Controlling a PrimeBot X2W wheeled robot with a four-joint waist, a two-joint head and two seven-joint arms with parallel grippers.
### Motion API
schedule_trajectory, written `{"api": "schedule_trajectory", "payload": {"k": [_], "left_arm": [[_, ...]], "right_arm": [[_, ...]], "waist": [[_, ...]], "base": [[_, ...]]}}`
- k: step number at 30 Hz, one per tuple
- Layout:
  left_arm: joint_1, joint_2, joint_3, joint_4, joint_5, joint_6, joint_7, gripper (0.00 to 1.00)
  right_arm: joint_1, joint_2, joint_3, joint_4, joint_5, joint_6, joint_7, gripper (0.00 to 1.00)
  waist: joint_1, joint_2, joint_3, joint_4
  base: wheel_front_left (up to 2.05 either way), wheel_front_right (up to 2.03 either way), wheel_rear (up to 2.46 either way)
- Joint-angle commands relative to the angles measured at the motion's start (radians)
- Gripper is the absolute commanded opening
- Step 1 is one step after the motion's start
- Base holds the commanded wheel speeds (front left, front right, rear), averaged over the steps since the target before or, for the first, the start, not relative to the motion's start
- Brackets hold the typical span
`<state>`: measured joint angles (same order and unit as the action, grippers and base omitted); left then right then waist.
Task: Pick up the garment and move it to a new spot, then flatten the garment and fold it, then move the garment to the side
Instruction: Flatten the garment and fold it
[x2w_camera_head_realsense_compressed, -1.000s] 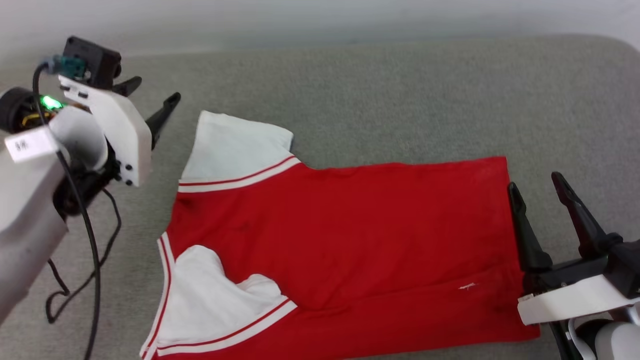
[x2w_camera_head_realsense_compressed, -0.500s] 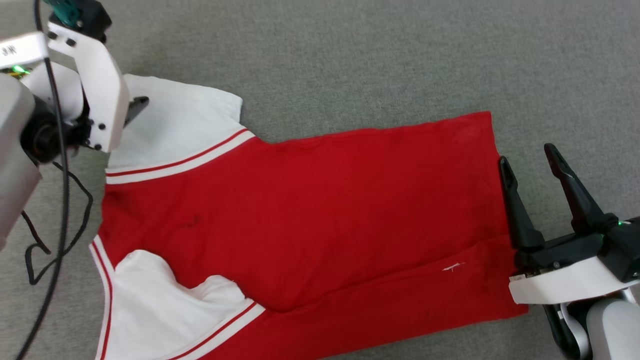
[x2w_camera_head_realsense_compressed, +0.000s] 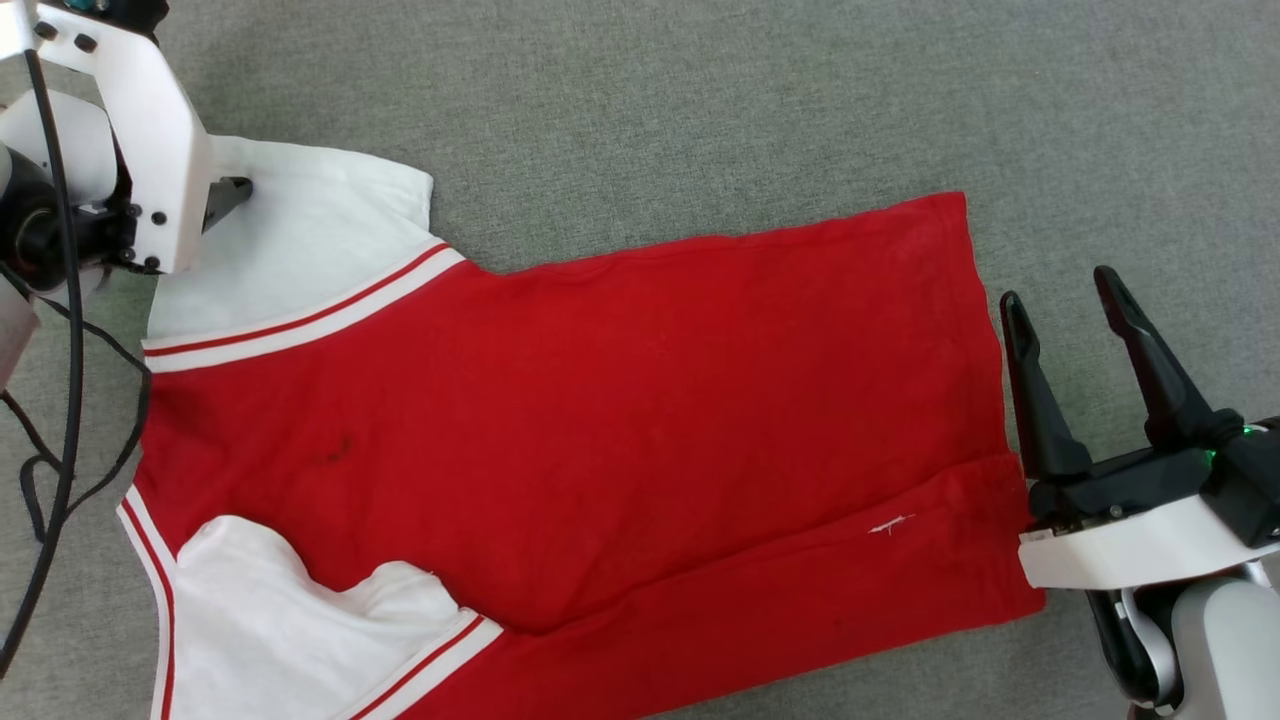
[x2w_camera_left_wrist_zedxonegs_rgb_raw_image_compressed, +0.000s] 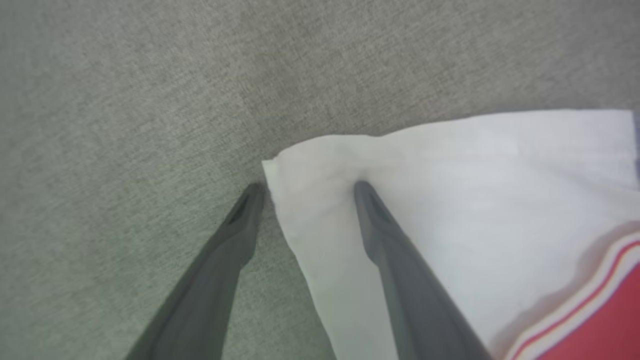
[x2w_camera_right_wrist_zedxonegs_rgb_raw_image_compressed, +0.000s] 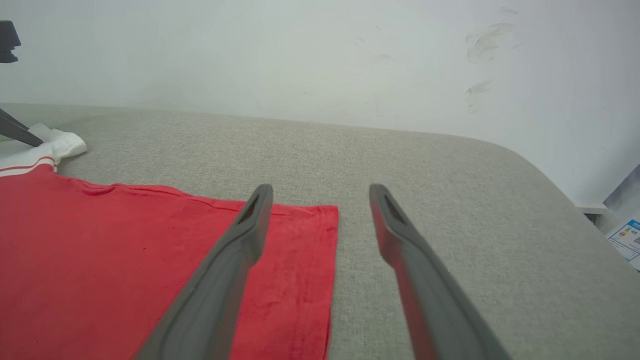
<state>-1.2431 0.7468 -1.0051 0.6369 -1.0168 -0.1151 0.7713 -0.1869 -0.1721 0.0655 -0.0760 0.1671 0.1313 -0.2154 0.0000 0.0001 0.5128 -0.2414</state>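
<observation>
Grey cloth covers the table (x2w_camera_head_realsense_compressed: 700, 90), and a pale wall (x2w_camera_right_wrist_zedxonegs_rgb_raw_image_compressed: 300, 60) stands behind its far edge. On this table the garment (x2w_camera_head_realsense_compressed: 620, 400) lies spread out, with the neck end toward the robot's left and the hem (x2w_camera_head_realsense_compressed: 985, 330) toward its right.

As I judge it, the picking up and moving are done, and the flattening is nearly done, because the red body lies smooth with few wrinkles. The folding seems only begun. The near sleeve (x2w_camera_head_realsense_compressed: 300, 620) is turned in over the red cloth, and a long crease runs along the near side, so perhaps one lengthwise fold is already made. The far sleeve (x2w_camera_head_realsense_compressed: 310, 240) lies open and flat. The rest of the folding and the move to the side are not yet done.

The left gripper (x2w_camera_left_wrist_zedxonegs_rgb_raw_image_compressed: 307, 189) is lowered at the outer corner of the far sleeve. Its jaws are apart and hold nothing. One finger presses a small dent into the white cloth, and the other touches the table just beside the sleeve edge. This looks like preparation to pinch the corner.

The right gripper (x2w_camera_head_realsense_compressed: 1058, 286) hovers just beside the hem, jaws wide apart and empty, one finger over the red edge.
</observation>
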Motion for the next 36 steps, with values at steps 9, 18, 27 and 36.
{"api": "schedule_trajectory", "payload": {"k": [9,18,27,36], "left_arm": [[0.039,-0.004,-0.015,-0.04,0.025,-0.008,-0.106,0.0],[0.031,-0.014,-0.056,-0.147,0.079,-0.013,-0.207,0.0],[0.014,-0.027,-0.075,-0.21,0.098,-0.014,-0.257,0.0],[-0.018,-0.035,-0.084,-0.242,0.11,-0.014,-0.279,0.0]], "right_arm": [[-0.061,-0.08,-0.013,-0.037,0.042,-0.001,0.079,1.0],[-0.174,-0.276,0.021,-0.078,0.166,-0.001,0.434,1.0],[-0.361,-0.446,0.172,0.021,0.35,-0.001,0.845,1.0],[-0.526,-0.465,0.344,0.171,0.447,-0.001,1.094,1.0]], "waist": [[0.0,-0.0001,-0.042,0.024],[0.0,-0.0001,-0.093,0.086],[0.0,-0.0001,-0.094,0.133],[0.0,-0.0001,-0.059,0.16]], "base": [[0.0,0.0,0.0],[0.0,0.0,0.0],[0.0,0.0,0.0],[0.0,0.0,0.0]]}}
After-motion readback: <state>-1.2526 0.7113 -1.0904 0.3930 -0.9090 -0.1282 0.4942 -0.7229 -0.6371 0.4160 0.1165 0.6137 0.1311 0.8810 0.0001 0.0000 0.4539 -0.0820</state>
